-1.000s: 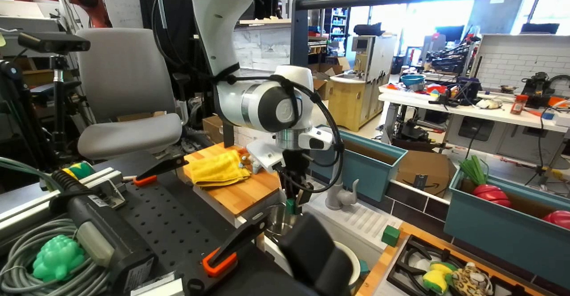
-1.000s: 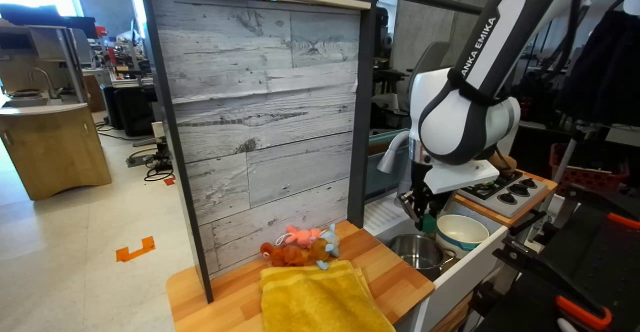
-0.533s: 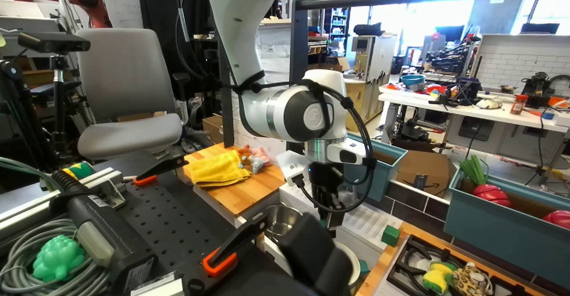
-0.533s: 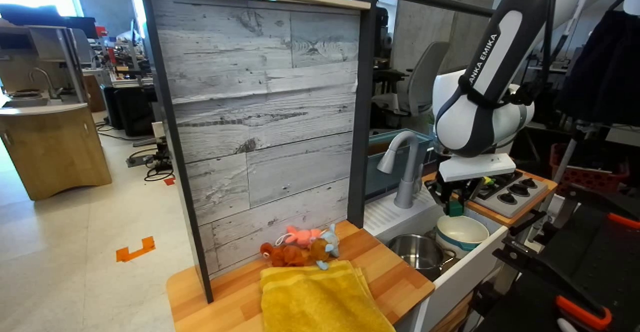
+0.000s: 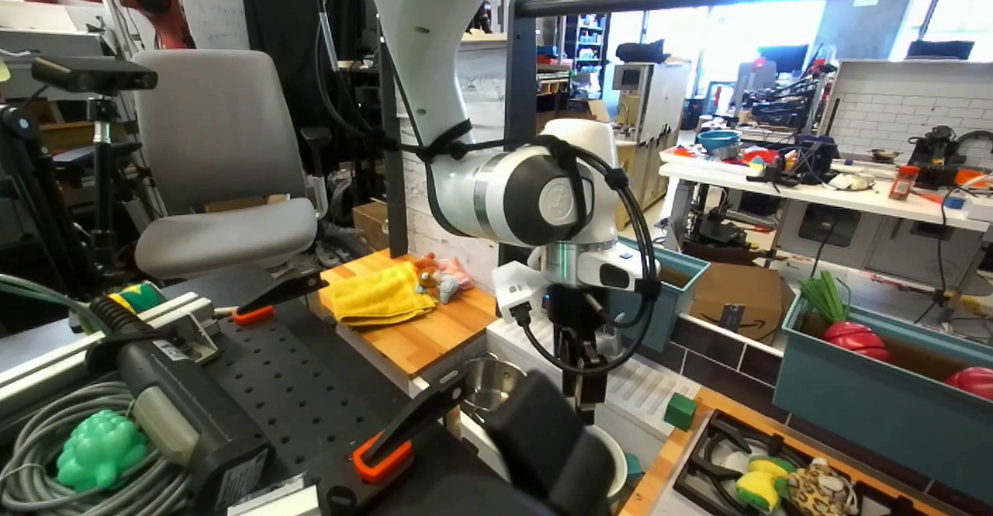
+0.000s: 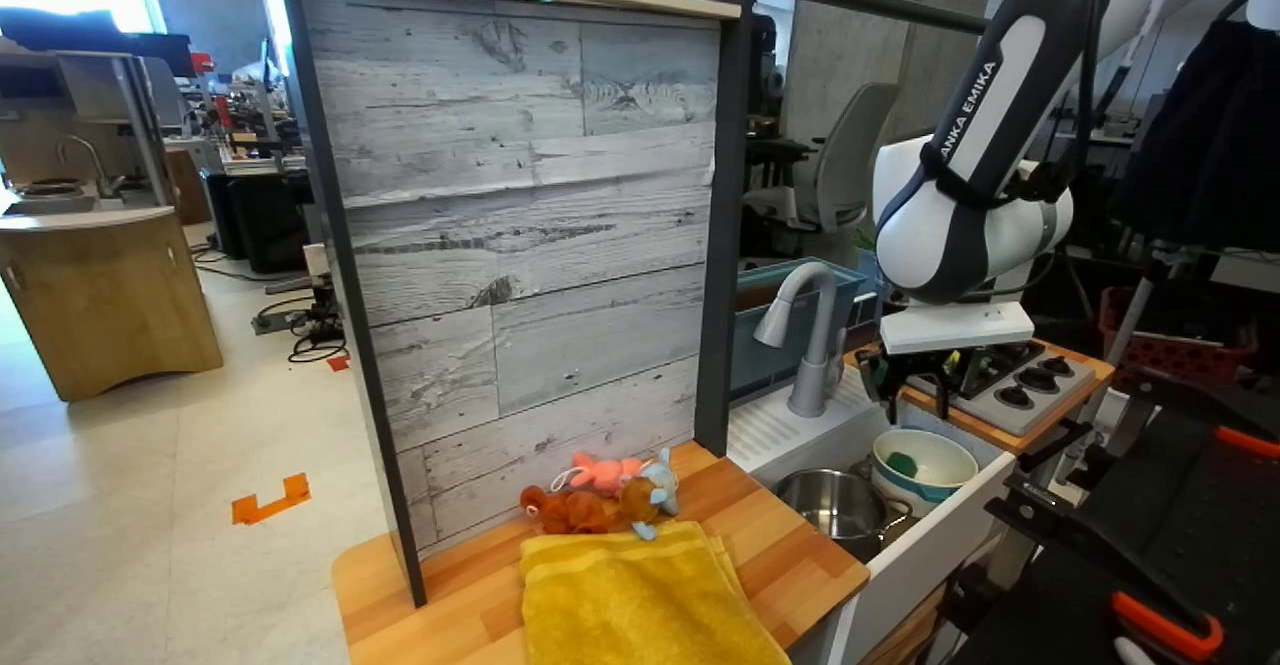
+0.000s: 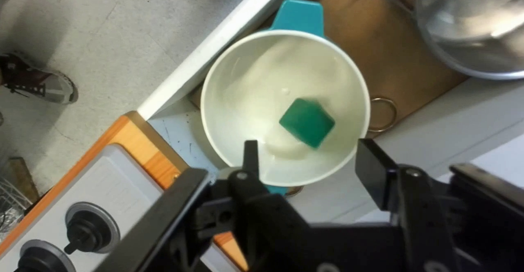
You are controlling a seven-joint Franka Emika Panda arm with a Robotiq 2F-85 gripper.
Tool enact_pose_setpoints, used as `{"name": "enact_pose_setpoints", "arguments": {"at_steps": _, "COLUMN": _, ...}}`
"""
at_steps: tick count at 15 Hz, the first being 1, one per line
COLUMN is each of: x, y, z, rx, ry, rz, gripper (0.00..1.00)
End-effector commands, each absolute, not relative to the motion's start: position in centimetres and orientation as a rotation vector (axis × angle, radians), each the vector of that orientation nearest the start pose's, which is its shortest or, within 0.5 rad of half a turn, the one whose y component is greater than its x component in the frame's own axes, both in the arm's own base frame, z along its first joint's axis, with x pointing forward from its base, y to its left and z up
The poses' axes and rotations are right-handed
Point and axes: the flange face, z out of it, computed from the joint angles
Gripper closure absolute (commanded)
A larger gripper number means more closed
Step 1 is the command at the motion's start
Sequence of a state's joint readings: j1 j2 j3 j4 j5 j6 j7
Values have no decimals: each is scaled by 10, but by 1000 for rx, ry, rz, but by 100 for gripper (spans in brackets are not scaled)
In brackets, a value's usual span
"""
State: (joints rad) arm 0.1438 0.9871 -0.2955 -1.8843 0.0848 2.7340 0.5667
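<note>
My gripper [image 7: 307,153] is open and empty in the wrist view, its two black fingers wide apart. It points down above a cream bowl [image 7: 229,84] with teal handles. A green block [image 7: 308,122] is inside the bowl, apart from the fingers and slightly blurred. In an exterior view the gripper [image 6: 917,407] hangs over the bowl [image 6: 950,460], and the green block [image 6: 902,464] shows inside it. In an exterior view the gripper [image 5: 587,407] partly hides the bowl [image 5: 618,462], and the block in it is hidden.
A steel pot [image 6: 835,505] stands beside the bowl in the sink. A grey faucet [image 6: 820,345] rises behind. Another green block [image 5: 680,410] sits by the stove [image 5: 721,454], which bears plush toys. A yellow towel [image 6: 640,595] lies on the wooden counter. Black clamps [image 5: 419,423] edge the sink.
My gripper moved from near the pot to above the bowl, carrying the green block. Its jaws have since opened, and the block is now down in the bowl.
</note>
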Motion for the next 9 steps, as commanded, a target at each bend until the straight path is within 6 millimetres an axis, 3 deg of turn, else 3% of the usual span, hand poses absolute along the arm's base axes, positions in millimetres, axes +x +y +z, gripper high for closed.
{"name": "enact_pose_setpoints", "arguments": {"at_steps": 1, "x": 587, "y": -101, "z": 23, "rx": -3084, "ry": 1175, "rz": -5, "gripper": 6}}
{"name": "enact_pose_setpoints", "arguments": {"at_steps": 2, "x": 593, "y": -105, "z": 31, "rx": -3061, "ry": 1196, "rz": -48, "gripper": 0}}
{"name": "enact_pose_setpoints", "arguments": {"at_steps": 5, "x": 604, "y": -124, "z": 50, "rx": -3027, "ry": 1258, "rz": -175, "gripper": 0}}
{"name": "enact_pose_setpoints", "arguments": {"at_steps": 9, "x": 603, "y": -157, "z": 52, "rx": -3054, "ry": 1320, "rz": -231, "gripper": 0}}
